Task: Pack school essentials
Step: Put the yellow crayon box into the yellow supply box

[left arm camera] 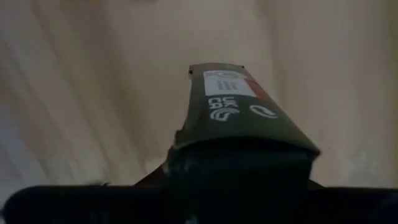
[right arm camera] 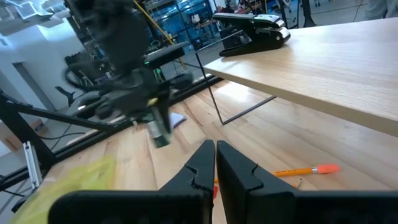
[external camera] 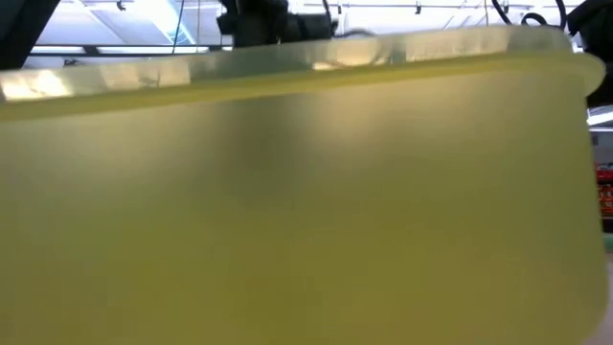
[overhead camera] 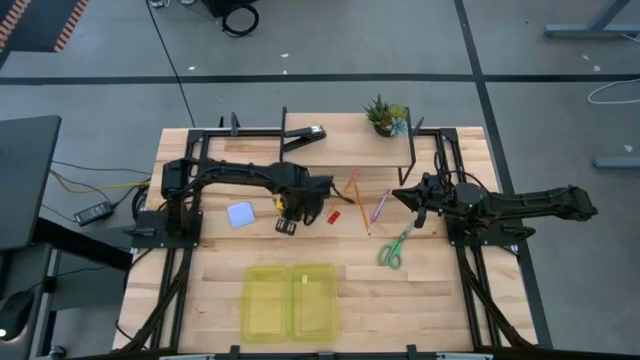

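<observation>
Crayon box [left arm camera: 239, 106] clamped in left gripper [overhead camera: 290, 212], above table [overhead camera: 440, 290] mid-left, beside pale bluish-white block [overhead camera: 240, 214] and short red piece [overhead camera: 334, 215]. Right gripper [right arm camera: 215, 163] fingers pressed together, holding nothing, near orange pencil [overhead camera: 358, 202], pink-purple pencil [overhead camera: 381, 206]. Green-handled scissors [overhead camera: 394, 249] right of centre. Yellow case [overhead camera: 290, 300] open at front edge.

Both arms are showing as matte black jointed tubes with black cables trailing along them. The right gripper [right arm camera: 215, 163] is presenting two flat black fingers [right arm camera: 198, 168] with notched inner edges. The left gripper [overhead camera: 290, 212] is appearing equally dark and blocky.
</observation>
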### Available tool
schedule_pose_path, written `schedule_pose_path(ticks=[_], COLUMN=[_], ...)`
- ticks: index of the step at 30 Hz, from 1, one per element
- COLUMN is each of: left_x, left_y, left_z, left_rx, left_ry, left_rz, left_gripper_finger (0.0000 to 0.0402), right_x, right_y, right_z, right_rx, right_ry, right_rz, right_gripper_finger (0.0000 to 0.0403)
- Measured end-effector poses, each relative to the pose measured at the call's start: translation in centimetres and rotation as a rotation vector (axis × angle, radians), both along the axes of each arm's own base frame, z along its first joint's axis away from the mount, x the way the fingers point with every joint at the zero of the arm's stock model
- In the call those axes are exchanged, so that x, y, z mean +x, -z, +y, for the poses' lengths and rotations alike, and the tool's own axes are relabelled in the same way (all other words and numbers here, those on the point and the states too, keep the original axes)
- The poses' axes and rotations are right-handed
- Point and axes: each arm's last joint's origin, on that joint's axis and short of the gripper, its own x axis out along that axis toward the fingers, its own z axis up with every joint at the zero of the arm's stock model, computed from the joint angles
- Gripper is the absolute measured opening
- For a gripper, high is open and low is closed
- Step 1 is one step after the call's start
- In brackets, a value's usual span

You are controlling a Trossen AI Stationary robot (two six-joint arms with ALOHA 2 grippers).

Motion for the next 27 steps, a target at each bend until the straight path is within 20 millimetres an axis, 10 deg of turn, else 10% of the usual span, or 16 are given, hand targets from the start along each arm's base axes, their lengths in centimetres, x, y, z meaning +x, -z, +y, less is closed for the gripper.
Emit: schedule_pose_path(ticks=[27], left_x=[0.2], left_y=[-2.7], left_z=[-16.8], left_rx=[0.134], left_ry=[0.732], left_rz=[-0.249], left_gripper_finger=[0.01], right_x=[0.0], right_y=[0.1], right_z=[0.0], right_rx=[0.016], right_ry=[0.002], right_rz=[0.005], right_gripper_finger=[0.0023])
